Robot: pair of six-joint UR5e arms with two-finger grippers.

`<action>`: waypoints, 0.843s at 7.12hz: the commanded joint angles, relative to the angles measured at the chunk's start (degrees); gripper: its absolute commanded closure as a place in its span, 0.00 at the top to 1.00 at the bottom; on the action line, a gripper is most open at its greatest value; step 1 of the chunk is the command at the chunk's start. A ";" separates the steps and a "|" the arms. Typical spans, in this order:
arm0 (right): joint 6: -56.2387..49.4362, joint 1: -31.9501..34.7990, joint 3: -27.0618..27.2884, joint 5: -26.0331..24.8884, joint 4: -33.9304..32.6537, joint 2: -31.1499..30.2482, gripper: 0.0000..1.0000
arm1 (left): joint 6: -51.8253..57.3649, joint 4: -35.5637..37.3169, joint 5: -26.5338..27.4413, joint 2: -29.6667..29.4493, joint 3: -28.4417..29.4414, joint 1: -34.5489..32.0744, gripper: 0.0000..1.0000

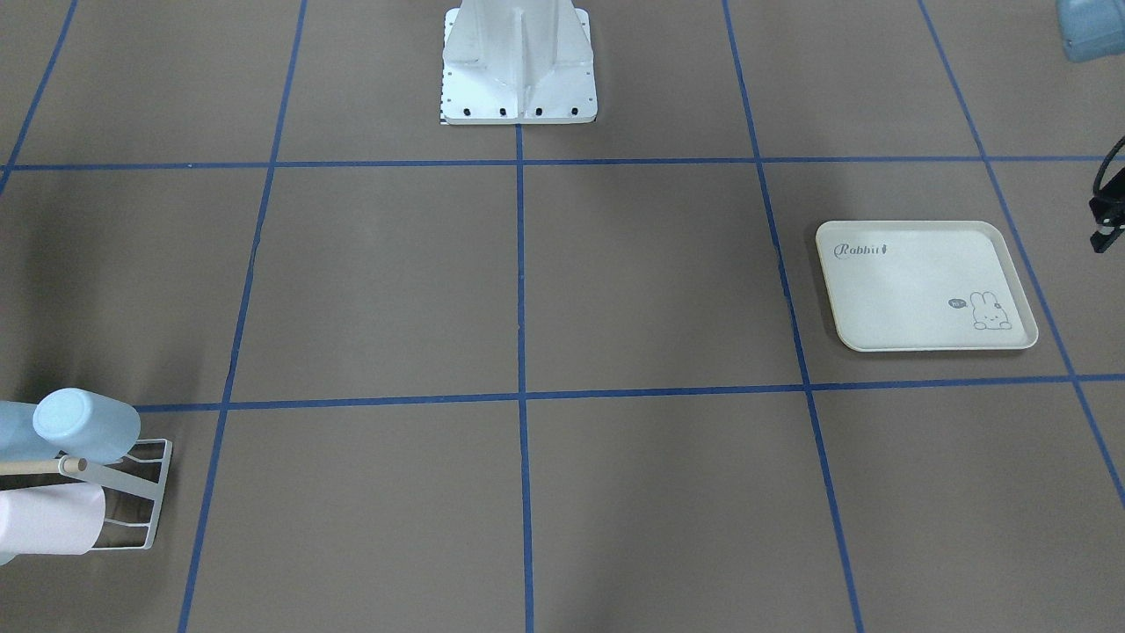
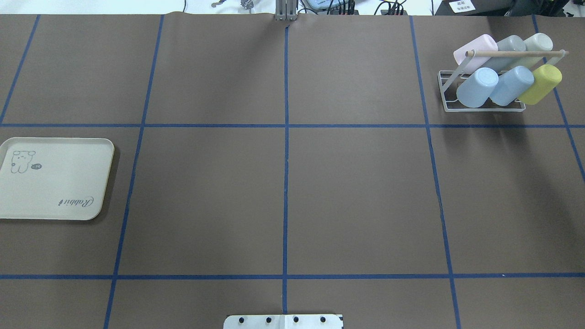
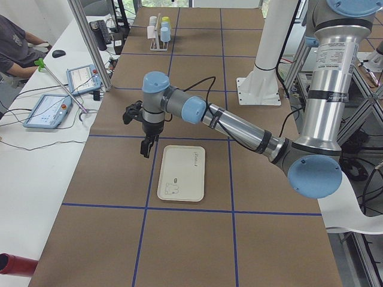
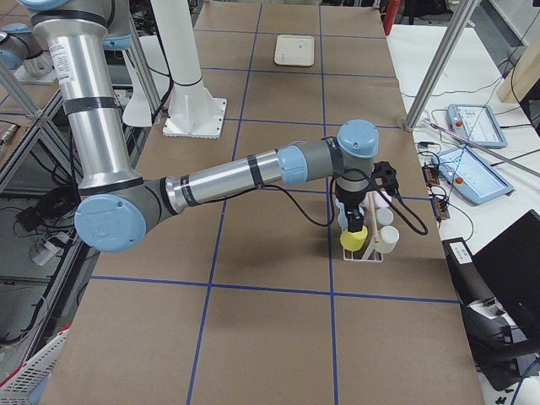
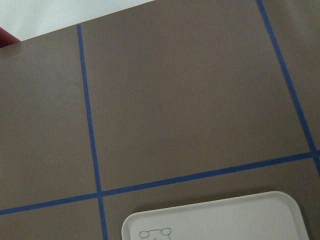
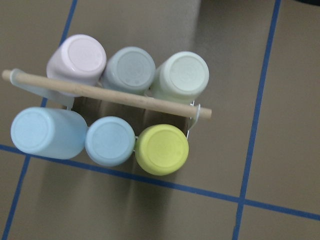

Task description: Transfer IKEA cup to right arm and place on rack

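Several pastel IKEA cups stand upside down on the white wire rack (image 2: 484, 109), under its wooden dowel (image 2: 516, 53); the yellow-green cup (image 2: 541, 82) is at one end of the near row. From above, the right wrist view shows the same cups (image 6: 161, 149) and dowel (image 6: 110, 95), with no fingers in frame. The right arm's gripper (image 4: 355, 224) hangs high above the table near the rack; open or shut, I cannot tell. My left gripper (image 3: 145, 149) hovers beside the tray (image 3: 182, 173) with nothing seen in it, its state unclear. Only a black part of it (image 1: 1106, 211) shows at the front view's edge.
The cream rabbit-print tray (image 2: 55, 178) lies bare on the left side. The white robot base (image 1: 518, 70) stands at the table's middle edge. A side bench with tablets (image 3: 51, 107) and a seated person (image 3: 15, 48) runs along the far side.
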 commanded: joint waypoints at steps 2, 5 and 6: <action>-14.38 4.48 1.19 -0.16 -16.36 -1.81 1.00 | 12.59 -0.51 -4.88 5.52 3.75 -6.63 1.00; -13.18 3.54 -2.11 -2.45 -15.41 -4.63 1.00 | 12.77 -7.98 -5.32 10.28 9.80 -14.77 1.00; -13.35 3.62 -3.10 -2.79 -12.37 -5.59 1.00 | 12.78 -8.25 -6.63 11.06 10.60 -15.86 1.00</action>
